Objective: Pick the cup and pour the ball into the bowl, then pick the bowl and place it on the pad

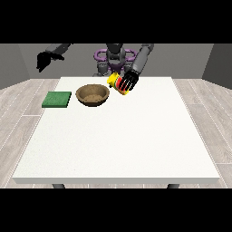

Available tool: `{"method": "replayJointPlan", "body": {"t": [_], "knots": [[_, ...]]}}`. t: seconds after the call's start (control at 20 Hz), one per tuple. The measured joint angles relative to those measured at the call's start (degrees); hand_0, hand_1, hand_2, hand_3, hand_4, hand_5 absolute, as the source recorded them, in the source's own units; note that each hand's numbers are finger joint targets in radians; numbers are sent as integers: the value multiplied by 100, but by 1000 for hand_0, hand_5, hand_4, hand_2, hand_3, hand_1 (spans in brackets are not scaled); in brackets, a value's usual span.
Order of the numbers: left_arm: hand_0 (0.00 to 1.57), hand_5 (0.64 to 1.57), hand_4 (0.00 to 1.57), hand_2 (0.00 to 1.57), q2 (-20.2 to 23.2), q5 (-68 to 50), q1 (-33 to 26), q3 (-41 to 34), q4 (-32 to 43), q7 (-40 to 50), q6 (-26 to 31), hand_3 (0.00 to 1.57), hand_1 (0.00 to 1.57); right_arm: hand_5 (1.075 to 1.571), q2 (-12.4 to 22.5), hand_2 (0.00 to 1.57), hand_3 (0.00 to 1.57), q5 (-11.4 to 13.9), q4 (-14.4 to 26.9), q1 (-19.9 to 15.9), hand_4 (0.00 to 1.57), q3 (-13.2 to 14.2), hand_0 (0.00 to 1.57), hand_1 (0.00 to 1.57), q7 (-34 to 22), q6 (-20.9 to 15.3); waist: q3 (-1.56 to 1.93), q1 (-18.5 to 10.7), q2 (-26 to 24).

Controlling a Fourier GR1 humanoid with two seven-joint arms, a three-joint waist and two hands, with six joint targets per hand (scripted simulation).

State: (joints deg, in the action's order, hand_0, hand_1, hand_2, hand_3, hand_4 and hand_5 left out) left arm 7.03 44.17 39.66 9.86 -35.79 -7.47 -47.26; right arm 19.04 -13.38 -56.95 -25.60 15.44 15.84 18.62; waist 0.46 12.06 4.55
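A yellow cup (pixel 114 81) with a red band is held tilted above the table, just right of the brown bowl (pixel 93 95). The hand at the view's right (pixel 129 80) has its fingers curled round the cup. The cup's mouth points left toward the bowl's rim. No ball shows in the cup or the bowl. A green pad (pixel 57 99) lies flat at the table's left edge, left of the bowl. The hand at the view's left (pixel 45 59) hangs raised off the table's far left corner, its fingers relaxed and holding nothing.
The white table (pixel 118 145) stretches wide toward the camera. The robot's torso (pixel 114 59) stands behind the far edge. Grey wood floor surrounds the table.
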Motion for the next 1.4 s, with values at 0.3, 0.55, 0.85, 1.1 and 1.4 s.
{"method": "replayJointPlan", "body": {"t": [0.3, 0.55, 0.85, 1.1, 1.4], "knots": [[1150, 1561, 792, 1571, -514, 1316, 663, 1008, 305, 1863, 325, 1571, 1150, 1543, 109, 157, 209, 95, 674, 8, 700, 127, 0, 0, 245, -2, -20, -281, -324], [543, 1571, 758, 1571, -647, 2062, 1298, 1849, 280, 2926, 1319, 1571, 543, 1540, 197, 158, 266, 153, 1152, -28, 730, 184, 0, 0, 328, 27, -24, -419, -595], [209, 1341, 1283, 1571, -688, 2694, 2067, 2779, 236, 3241, 2905, 1571, 209, 1533, 252, 0, 235, 176, 1442, -183, 740, 185, 0, 0, 442, 172, -24, -306, -617], [1543, 1434, 1259, 1571, -699, 3389, 2472, 3662, 314, 3149, 4036, 1571, 1543, 1535, 306, 129, 278, 218, 1658, -138, 754, 188, 0, 0, 531, 252, -23, -378, -717], [1506, 1460, 1215, 1571, -695, 4028, 2641, 4309, 178, 2998, 4890, 1571, 1506, 1541, 447, 0, 253, 186, 1784, -183, 764, 286, 0, 0, 622, 275, -35, -550, -683]]}}
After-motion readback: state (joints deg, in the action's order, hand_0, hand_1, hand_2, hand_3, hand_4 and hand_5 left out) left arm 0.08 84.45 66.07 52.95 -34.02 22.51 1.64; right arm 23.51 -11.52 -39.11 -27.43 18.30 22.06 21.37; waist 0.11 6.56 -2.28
